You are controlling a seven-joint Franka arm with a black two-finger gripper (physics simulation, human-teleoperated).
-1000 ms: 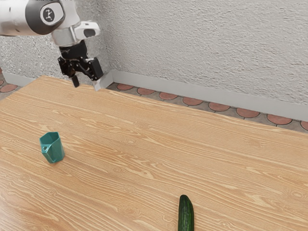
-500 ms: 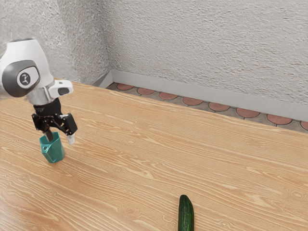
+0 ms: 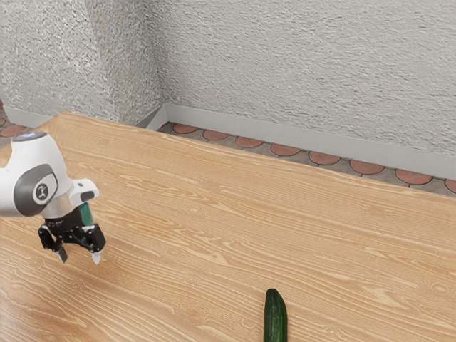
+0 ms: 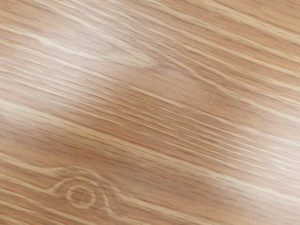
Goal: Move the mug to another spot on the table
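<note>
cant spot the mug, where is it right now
The mug sits at the exterior view's left, mostly hidden behind the arm's hand, with a teal sliver showing just above the open gripper, far left of the cucumber.

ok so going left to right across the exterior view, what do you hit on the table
gripper → cucumber; the mug is left out, since just a sliver peeks from behind the arm and overlaps the gripper
</note>
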